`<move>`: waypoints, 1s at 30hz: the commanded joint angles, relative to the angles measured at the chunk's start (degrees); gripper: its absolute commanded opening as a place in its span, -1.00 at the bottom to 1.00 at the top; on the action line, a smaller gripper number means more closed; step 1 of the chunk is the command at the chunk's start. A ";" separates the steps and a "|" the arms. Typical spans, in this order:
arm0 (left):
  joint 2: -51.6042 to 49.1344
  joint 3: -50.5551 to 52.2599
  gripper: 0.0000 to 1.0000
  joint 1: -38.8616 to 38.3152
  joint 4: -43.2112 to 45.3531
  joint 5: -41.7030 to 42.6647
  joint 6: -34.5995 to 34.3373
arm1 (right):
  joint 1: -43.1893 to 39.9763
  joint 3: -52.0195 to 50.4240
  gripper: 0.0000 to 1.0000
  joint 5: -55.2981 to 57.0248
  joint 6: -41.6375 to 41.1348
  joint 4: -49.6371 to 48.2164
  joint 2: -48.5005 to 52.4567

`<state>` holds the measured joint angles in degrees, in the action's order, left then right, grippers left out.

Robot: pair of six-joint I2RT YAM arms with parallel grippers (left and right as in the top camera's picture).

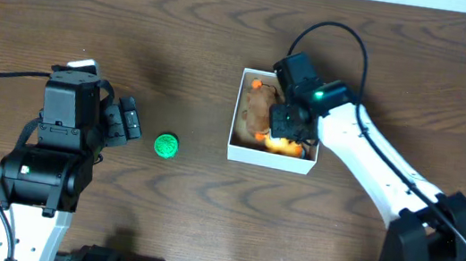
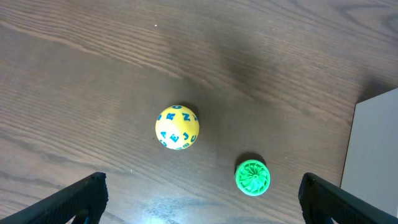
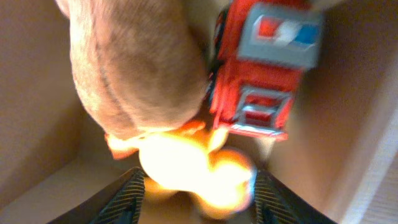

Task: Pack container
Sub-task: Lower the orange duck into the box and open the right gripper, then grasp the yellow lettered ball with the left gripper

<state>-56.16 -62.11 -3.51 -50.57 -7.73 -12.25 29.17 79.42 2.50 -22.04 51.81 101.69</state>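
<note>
Black fingers (image 2: 84, 196) of my left gripper (image 2: 202, 198) are framing the bottom of the left wrist view, standing wide apart around nothing. Above them a yellow lettered ball (image 2: 177, 127) is lying on the table (image 2: 93, 74), with a green ball (image 2: 252, 177) sitting lower right of it. Right of centre overhead, the container (image 1: 270, 161) is holding a brown plush (image 3: 137, 68), a red truck (image 3: 261, 68) and a glaring orange toy (image 3: 186, 165). My right gripper (image 3: 196, 202) is reaching inside, its fingers flanking that toy; I cannot tell whether they are pinching it.
</note>
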 commanded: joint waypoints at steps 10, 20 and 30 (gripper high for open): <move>-0.07 -1.03 0.96 0.24 0.02 -0.48 -0.74 | -24.96 10.08 0.91 -2.43 -4.13 4.74 -13.73; -1.16 -1.05 0.96 1.77 1.11 -0.98 -2.40 | -46.14 -2.25 0.98 -4.04 0.92 7.76 -11.08; -22.25 -1.68 0.96 15.39 5.01 8.94 -3.67 | -48.11 -10.21 0.99 -5.79 0.90 2.25 -9.73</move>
<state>-72.47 -62.92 9.89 -46.04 -4.62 -16.47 -18.74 69.19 -1.83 -22.00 54.68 92.31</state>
